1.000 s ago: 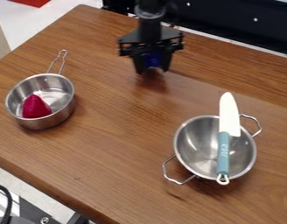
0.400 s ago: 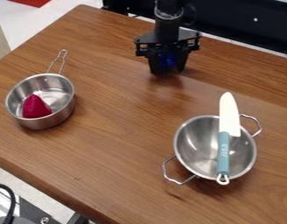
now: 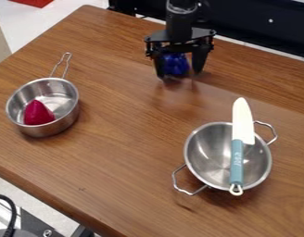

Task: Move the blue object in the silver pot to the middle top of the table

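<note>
Blue object (image 3: 175, 65) lies between the parted fingers (image 3: 200, 60).

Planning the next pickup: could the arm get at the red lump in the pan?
Probably yes: nothing covers the red lump in the open pan, though the open pincer straddles the blue object.

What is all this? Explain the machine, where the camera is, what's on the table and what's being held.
The machine is a black robot arm, ending in a two-finger gripper. A fixed camera looks down at a slant on a wooden table.

Near the table's far edge, the gripper's fingers are spread around a blue object. There is a gap on one side, so it does not look clamped.

On the left, a metal pan holds a dark pink object. On the right, a knife lies across a silver pot with two handles.
</note>
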Available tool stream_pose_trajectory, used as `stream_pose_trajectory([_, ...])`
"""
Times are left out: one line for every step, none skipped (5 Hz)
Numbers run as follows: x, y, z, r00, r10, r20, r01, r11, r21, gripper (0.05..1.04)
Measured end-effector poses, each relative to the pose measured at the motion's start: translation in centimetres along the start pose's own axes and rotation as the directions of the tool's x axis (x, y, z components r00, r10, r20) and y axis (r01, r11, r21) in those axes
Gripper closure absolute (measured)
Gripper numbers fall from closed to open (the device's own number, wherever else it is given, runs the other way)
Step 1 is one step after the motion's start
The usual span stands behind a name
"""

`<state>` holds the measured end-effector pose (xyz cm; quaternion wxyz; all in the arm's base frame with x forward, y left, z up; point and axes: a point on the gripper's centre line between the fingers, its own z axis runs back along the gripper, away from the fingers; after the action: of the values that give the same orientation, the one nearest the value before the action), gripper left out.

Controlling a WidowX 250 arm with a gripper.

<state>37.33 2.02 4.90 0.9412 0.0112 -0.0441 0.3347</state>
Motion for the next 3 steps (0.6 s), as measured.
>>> stream_pose_trajectory([-0.2, 0.4, 0.5, 1.000, -0.002, -0.018, 0.002, 1.000, 0.002, 0.084])
stream_pose_trajectory([0.0, 1.8, 2.7, 1.000, -0.023, -0.016, 0.022, 0.999, -0.034, 0.084])
stream_pose_trajectory([0.4, 5.1, 3.3, 0.996, -0.092, 0.003, 0.092, 0.995, -0.022, 0.084])
